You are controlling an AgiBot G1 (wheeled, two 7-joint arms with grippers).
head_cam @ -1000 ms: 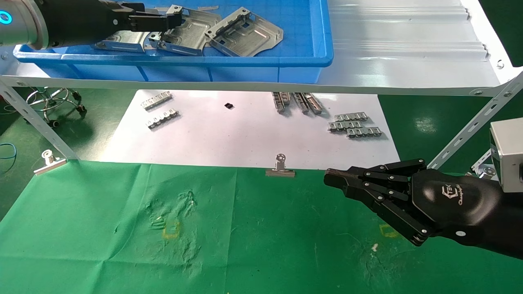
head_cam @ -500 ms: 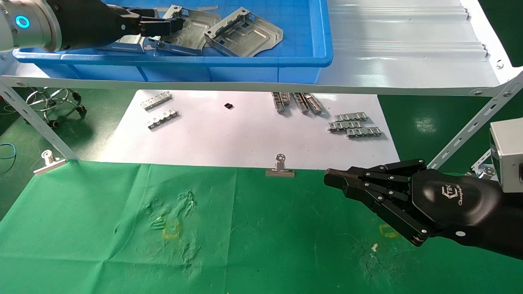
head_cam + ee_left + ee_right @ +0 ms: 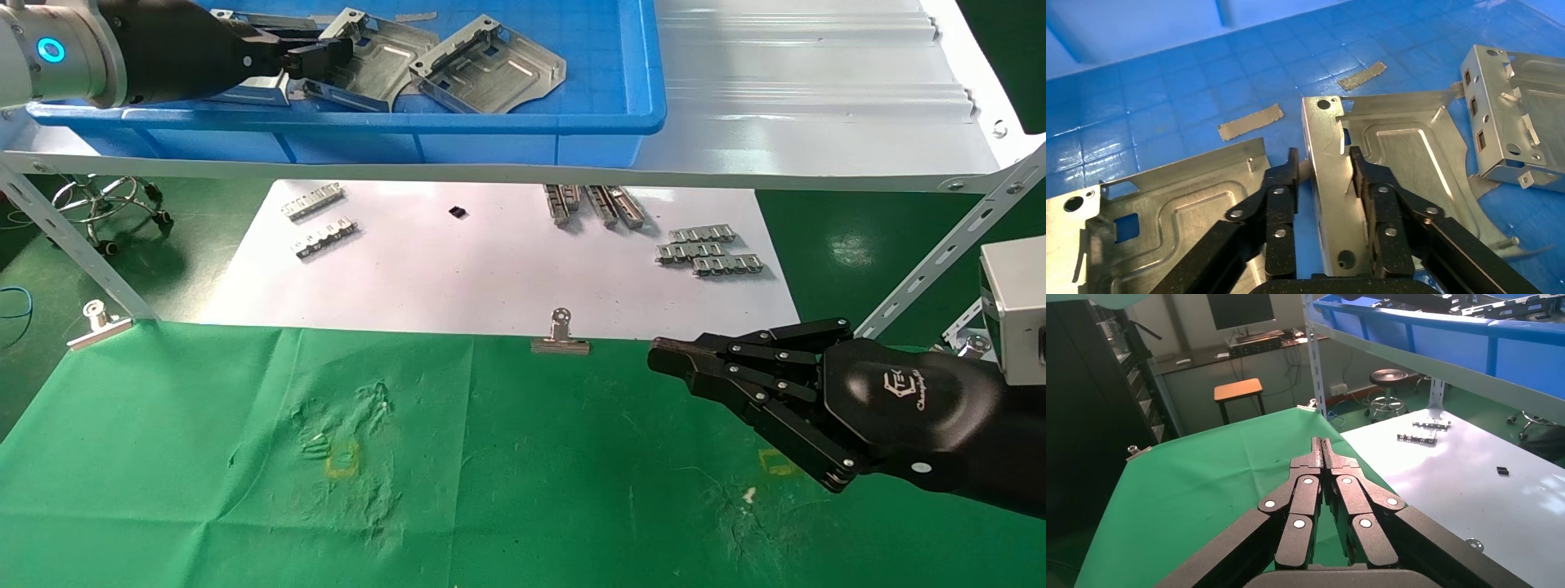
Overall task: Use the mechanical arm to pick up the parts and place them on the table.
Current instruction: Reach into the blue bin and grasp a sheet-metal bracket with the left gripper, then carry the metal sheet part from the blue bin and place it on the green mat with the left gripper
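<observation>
Three silver parts lie in a blue bin (image 3: 409,122) on the shelf. My left gripper (image 3: 327,55) reaches into the bin, and its jaws are closing on the upturned flange of the middle part (image 3: 384,57). In the left wrist view the gripper (image 3: 1321,160) straddles that flange, with the part (image 3: 1389,147) slightly tilted. A second part (image 3: 1168,214) lies beside it and a third (image 3: 490,69) farther right. My right gripper (image 3: 666,357) is shut and empty, hovering high over the green table (image 3: 523,490); it also shows in the right wrist view (image 3: 1321,442).
The pale grey metal shelf (image 3: 817,106) overhangs a white sheet (image 3: 490,261) carrying small toothed strips (image 3: 709,251). Binder clips (image 3: 560,336) hold the cloth's far edge. A shelf leg (image 3: 73,245) slants at the left and a brace (image 3: 940,253) at the right.
My left arm has moved slightly down, and the middle part's near edge has tilted and shifted with the gripper. The right arm has not moved.
</observation>
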